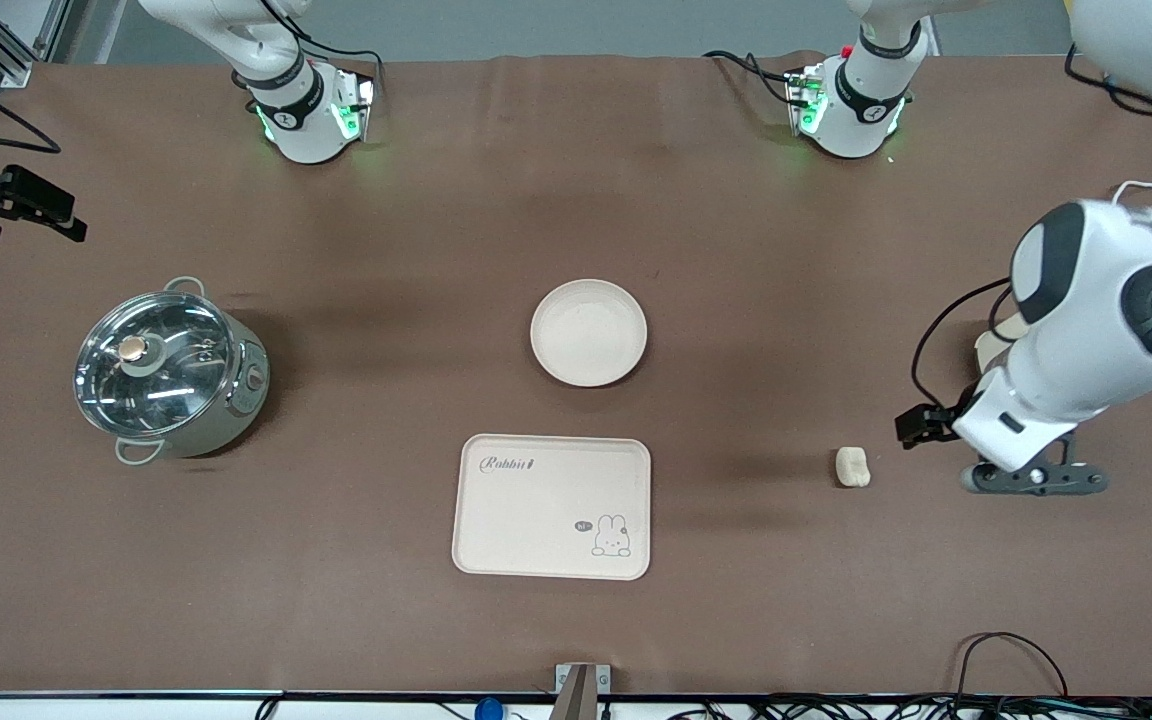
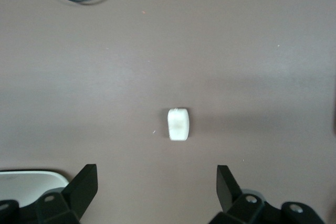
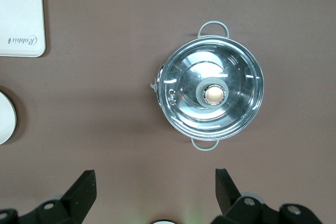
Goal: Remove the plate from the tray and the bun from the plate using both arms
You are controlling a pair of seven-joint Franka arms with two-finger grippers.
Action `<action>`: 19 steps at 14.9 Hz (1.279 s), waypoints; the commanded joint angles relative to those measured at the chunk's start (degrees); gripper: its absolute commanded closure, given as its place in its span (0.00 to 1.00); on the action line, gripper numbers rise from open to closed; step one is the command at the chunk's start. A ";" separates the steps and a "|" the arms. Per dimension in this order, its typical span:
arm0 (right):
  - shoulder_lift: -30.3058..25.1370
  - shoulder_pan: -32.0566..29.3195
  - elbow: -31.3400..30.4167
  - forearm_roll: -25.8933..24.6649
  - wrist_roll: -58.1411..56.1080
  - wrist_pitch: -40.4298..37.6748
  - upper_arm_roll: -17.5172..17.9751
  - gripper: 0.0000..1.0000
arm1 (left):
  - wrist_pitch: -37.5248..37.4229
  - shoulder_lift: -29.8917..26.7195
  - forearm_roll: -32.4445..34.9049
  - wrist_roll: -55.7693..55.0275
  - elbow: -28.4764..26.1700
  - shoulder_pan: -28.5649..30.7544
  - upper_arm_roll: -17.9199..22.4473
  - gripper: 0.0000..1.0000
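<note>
The round cream plate [image 1: 588,332] lies on the brown table mid-table, just farther from the front camera than the cream rabbit tray [image 1: 552,506]. The small pale bun [image 1: 852,467] lies on the cloth toward the left arm's end; it also shows in the left wrist view [image 2: 178,124]. My left gripper [image 1: 1034,478] hangs high near the bun, apart from it, open and empty [image 2: 157,187]. My right gripper [image 3: 155,190] is open and empty, high over the table between the pot and its own base. An edge of the plate shows in the right wrist view [image 3: 6,118].
A steel pot with a glass lid [image 1: 168,372] stands toward the right arm's end and shows in the right wrist view [image 3: 212,94]. A cream object [image 1: 991,345] is partly hidden by the left arm. A black cable loop [image 1: 1011,660] lies near the table's front edge.
</note>
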 commanded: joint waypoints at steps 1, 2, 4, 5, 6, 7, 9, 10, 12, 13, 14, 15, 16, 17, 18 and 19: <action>-0.58 0.87 0.28 0.21 0.95 -0.40 0.04 0.00 | -5.35 -6.44 -0.87 0.89 -0.61 0.26 -0.21 0.00; -0.58 1.05 0.28 0.21 0.95 -0.40 0.04 0.00 | -7.46 -8.55 -2.18 0.89 -0.61 0.18 -0.21 0.00; -0.50 1.05 0.28 0.30 0.95 -0.40 0.04 0.00 | -13.07 -11.29 -5.26 1.24 1.49 -0.26 0.66 0.00; -0.50 0.88 0.62 0.38 0.34 -0.66 0.04 0.00 | -15.45 -13.48 -6.14 1.85 1.94 -0.87 2.15 0.00; -0.50 0.96 1.32 0.56 0.51 -1.01 0.04 0.00 | -17.21 -15.50 -7.28 2.90 1.85 -2.36 4.60 0.00; -0.50 0.96 1.51 0.56 0.77 -1.01 0.04 0.00 | -18.19 -16.74 -8.07 5.35 1.68 -4.55 7.49 0.00; -0.50 1.05 1.86 0.47 0.51 -1.97 0.04 0.00 | -18.73 -19.46 -9.13 10.20 0.02 -7.89 12.77 0.00; -0.50 1.05 2.47 0.38 0.34 -2.07 0.04 0.00 | -17.77 -21.39 -9.48 10.29 -1.82 -8.78 14.80 0.00; -0.58 1.05 2.56 0.21 0.42 -2.50 0.04 0.00 | -14.52 -25.17 -10.36 10.82 -6.73 -11.06 18.49 0.00; -0.50 1.05 2.65 0.21 0.42 -2.51 0.04 0.00 | -13.64 -26.40 -10.37 10.82 -8.50 -12.99 20.77 0.00; -0.50 1.14 2.65 0.21 0.51 -2.59 0.04 0.00 | -13.28 -27.29 -10.37 10.91 -9.30 -14.22 21.92 0.00; -0.50 1.14 2.65 0.29 0.60 -2.59 0.04 0.00 | -13.02 -27.82 -10.37 10.82 -10.18 -14.15 22.02 0.00; -0.50 1.31 2.65 0.30 0.95 -2.68 0.04 0.00 | -13.19 -27.30 -10.37 10.73 -10.01 -14.06 21.76 0.00; -0.50 1.49 2.65 0.30 1.04 -3.12 0.13 0.00 | -13.19 -27.04 -10.28 11.08 -9.75 -13.97 21.59 0.00; -0.58 1.67 3.00 0.30 0.78 -4.08 0.13 0.00 | -13.19 -26.42 -10.19 11.43 -8.96 -13.80 21.67 0.00; -0.58 1.93 3.61 0.12 0.86 -4.78 0.30 0.00 | -13.36 -25.98 -10.19 11.44 -8.17 -13.71 21.67 0.00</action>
